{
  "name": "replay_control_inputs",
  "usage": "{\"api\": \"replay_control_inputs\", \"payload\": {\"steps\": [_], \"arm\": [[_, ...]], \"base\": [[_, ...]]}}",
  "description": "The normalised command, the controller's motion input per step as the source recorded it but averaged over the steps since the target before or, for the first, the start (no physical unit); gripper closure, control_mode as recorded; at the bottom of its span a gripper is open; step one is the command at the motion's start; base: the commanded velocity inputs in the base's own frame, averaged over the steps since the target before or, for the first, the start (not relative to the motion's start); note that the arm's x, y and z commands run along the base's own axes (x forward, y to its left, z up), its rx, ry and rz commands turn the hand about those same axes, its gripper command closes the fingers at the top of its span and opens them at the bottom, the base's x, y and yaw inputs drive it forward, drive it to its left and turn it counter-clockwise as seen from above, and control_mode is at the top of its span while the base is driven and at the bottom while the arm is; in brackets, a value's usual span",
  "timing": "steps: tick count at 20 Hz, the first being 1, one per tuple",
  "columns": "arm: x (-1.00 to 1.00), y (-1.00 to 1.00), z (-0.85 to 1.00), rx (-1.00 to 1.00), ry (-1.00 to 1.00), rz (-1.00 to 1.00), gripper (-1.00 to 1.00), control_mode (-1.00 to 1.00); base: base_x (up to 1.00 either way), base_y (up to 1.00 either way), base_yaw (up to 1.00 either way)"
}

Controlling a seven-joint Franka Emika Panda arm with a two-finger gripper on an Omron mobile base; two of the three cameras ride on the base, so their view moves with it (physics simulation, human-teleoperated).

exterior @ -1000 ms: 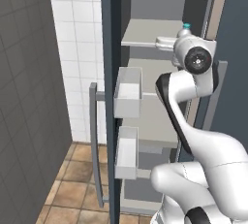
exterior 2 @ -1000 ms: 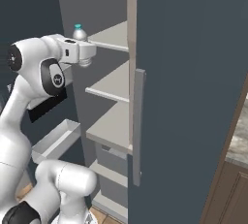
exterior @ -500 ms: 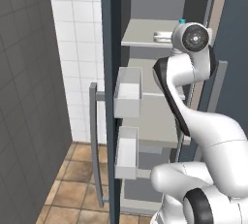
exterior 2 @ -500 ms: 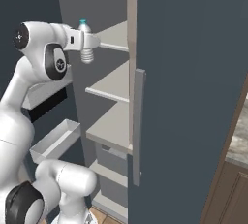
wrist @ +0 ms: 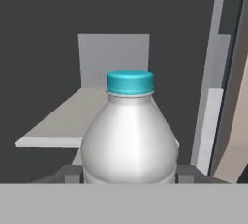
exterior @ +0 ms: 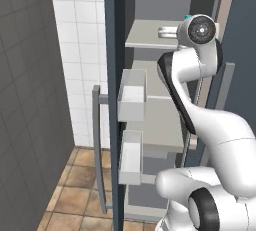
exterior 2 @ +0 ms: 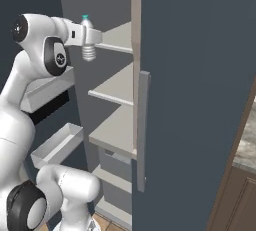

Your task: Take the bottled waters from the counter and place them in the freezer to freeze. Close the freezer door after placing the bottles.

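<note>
Teal is the cap of the bottle that the gripper holds; its two fingers are closed on the ribbed body, and the bottle stands upright between them. In the right base view the bottle hangs in the air just in front of the upper shelf of the freezer, not yet resting on it. In the hand view the pale grey shelf lies behind and below the bottle, with the grey back wall of the freezer behind it. In the left base view the freezer door stands open, edge-on, with two white bins on its inner side and a grey bar handle on its outer side. The arm's wrist covers most of the bottle there; only a bit of the teal cap shows. White wall tiles and a brown tiled floor are to the left of the door.
</note>
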Motion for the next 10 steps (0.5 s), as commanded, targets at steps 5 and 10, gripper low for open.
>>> {"api": "replay_control_inputs", "payload": {"steps": [5, 10], "arm": [[0.38, -0.08, 0.0, 0.0, -0.03, 0.02, 1.0, -1.0], [0.51, -0.06, 0.11, 0.0, 0.0, 0.04, 1.0, -1.0]], "base": [[0.0, 0.0, 0.0], [0.0, 0.0, 0.0]]}}
